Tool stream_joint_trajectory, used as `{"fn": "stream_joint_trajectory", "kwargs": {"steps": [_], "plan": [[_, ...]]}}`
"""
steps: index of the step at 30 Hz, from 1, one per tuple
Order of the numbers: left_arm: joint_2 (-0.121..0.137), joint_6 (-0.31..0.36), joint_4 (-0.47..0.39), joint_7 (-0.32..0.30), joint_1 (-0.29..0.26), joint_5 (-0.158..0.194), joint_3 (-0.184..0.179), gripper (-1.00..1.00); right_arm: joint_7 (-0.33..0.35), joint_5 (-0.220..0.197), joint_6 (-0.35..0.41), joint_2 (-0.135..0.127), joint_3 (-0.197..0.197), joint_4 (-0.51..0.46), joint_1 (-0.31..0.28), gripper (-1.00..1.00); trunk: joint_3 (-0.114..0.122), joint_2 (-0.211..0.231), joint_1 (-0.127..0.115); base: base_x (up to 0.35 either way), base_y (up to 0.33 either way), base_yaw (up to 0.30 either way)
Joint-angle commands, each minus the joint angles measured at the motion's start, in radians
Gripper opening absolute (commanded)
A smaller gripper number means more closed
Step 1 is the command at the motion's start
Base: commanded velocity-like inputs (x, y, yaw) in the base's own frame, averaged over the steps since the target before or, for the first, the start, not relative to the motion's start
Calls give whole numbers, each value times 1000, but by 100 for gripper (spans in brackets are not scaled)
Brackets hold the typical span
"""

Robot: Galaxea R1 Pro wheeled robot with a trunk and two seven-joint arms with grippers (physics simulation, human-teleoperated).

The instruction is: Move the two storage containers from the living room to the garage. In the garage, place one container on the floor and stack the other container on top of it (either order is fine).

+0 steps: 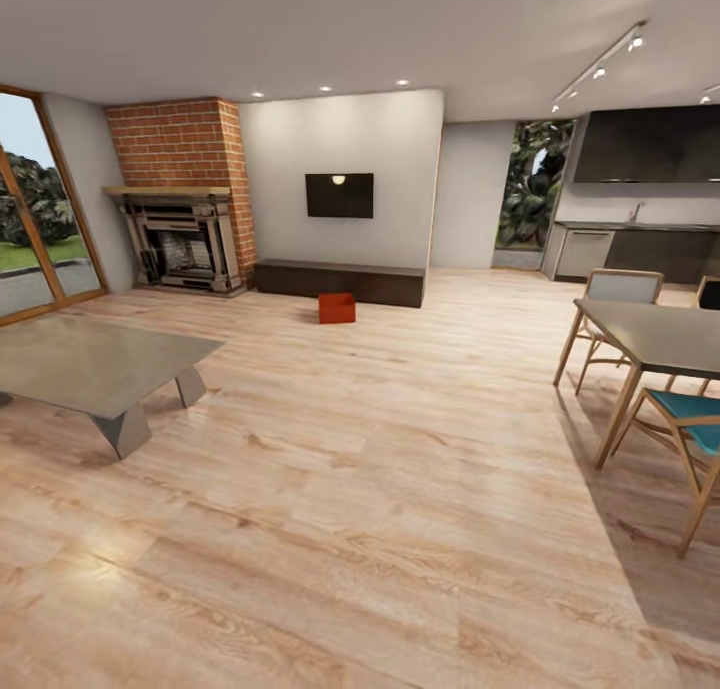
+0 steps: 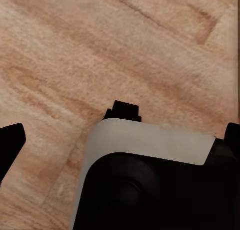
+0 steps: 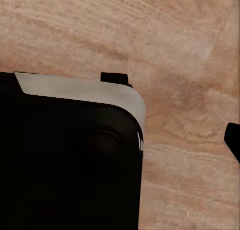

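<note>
One orange-red storage container sits on the light wood plank floor of the living room, far ahead, just in front of a low dark TV bench. The second container is out of view. In the left wrist view my left gripper is open, its black fingertips at the frame's two edges, over wood floor and my own grey-and-black base. In the right wrist view one black fingertip stands at the far edge, beside my base. Nothing is held in either gripper.
A grey coffee table stands at the left. A dining table with chairs stands at the right. At the back are a brick fireplace, a wall TV, patio doors and a kitchen counter. Open floor leads to the container.
</note>
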Motion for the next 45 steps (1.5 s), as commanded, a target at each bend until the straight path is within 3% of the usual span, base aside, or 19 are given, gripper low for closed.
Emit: {"fn": "stream_joint_trajectory", "kwargs": {"steps": [1,45], "plan": [[0,-3,1,1,-1,5,-1,100,-2,-6,-5,0,8,3,-1,100,-1,0,1,322,0,0],[0,-3,1,1,-1,5,-1,100,-2,-6,-5,0,8,3,-1,100,-1,0,1,322,0,0]]}}
